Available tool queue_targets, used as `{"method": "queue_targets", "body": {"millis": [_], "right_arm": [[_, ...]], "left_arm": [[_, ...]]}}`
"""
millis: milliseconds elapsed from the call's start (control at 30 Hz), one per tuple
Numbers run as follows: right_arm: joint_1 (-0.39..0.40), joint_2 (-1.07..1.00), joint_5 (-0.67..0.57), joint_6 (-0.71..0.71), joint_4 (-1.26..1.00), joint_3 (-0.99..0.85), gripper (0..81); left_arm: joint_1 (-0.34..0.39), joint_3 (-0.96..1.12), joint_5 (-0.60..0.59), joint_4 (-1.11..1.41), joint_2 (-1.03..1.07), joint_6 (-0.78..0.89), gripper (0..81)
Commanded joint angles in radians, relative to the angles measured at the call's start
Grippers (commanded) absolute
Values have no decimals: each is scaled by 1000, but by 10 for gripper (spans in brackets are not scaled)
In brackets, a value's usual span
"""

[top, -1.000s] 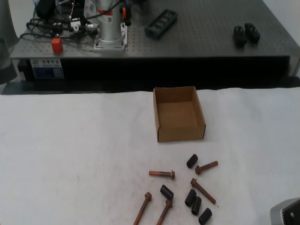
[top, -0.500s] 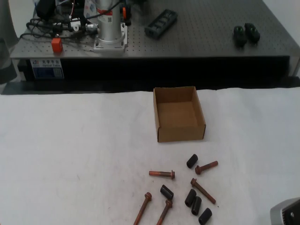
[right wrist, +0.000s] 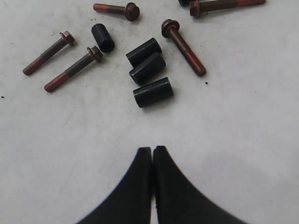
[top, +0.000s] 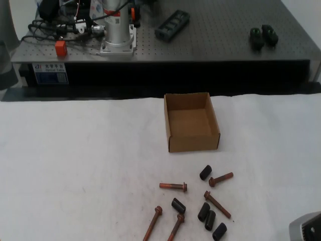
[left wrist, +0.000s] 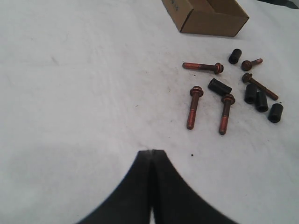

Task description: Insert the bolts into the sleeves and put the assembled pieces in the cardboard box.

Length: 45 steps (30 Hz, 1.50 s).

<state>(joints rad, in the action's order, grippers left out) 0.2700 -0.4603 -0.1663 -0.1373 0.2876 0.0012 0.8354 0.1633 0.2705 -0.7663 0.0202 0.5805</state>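
From a second ago to now I find no change. Not one of the bolts [top: 173, 186] or sleeves [top: 205, 172] has shifted on the table [top: 75, 165], nor has the cardboard box [top: 193, 143].

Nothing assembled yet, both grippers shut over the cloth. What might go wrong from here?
1. Three sleeves lie bunched, two of them touching. Fingers closing on one may drag or knock a neighbour.
2. The bolts and sleeves lie on their sides on the white cloth, so a nudge could roll them out of place.
3. The left gripper and right gripper are shut. Descending like that would likely push parts rather than grasp them.
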Motion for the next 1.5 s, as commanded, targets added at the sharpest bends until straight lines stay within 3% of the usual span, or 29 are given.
{"method": "queue_targets", "body": {"millis": [0,467,567,667,767,867,967,1200,1467], "right_arm": [[0,9,-8,-4,-9,-3,5],[0,9,3,-12,-83,-1,5],[0,9,-9,-195,-208,-1,2],[0,9,21,-227,-331,-1,56],[0,-32,67,-223,-362,-47,160],[-1,-152,32,-152,-357,-142,246],[-1,-325,-3,-64,-257,-302,242],[-1,-849,75,256,293,-772,243],[3,-1214,119,367,504,-1045,243]], "left_arm": [[-4,1,11,4,-5,19,6],[-4,2,0,32,-5,84,6],[-4,2,-29,123,-5,81,5],[-4,2,-28,230,-5,-21,1],[-4,2,-28,297,7,-126,79],[-4,2,-31,299,50,-126,242],[-4,2,-31,328,122,-126,352],[-4,58,-57,343,271,-152,281],[-4,69,-79,343,319,-175,279]]}}
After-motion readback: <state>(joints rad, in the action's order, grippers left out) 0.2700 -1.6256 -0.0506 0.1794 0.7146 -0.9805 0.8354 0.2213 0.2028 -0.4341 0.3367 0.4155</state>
